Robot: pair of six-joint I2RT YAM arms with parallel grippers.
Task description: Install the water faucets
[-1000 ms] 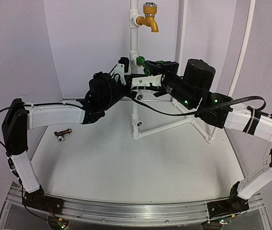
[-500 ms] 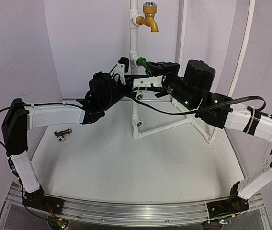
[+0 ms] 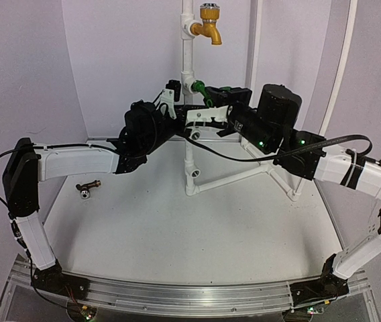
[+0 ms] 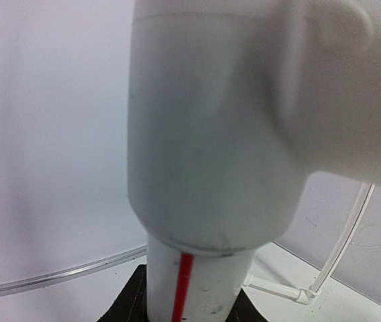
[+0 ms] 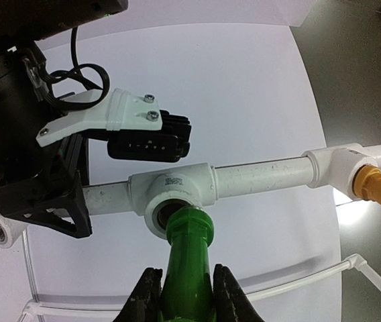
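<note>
The green faucet (image 5: pixel 189 235) has turned a touch in the right gripper (image 5: pixel 187 282), which pinches its body with the nose at the tee socket (image 5: pixel 177 191), while the left gripper (image 4: pixel 189 303) clamps the white pipe stand (image 5: pixel 257 178); screwing-in looks underway, likely needing further straight, pressed twists.

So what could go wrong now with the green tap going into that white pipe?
The green faucet sits just at the socket mouth; if the right tool turns it while tilted, it might jam crooked. The left tool clamps the white pipe; if that grip slips, the pipe could twist along and the faucet may not tighten.
</note>
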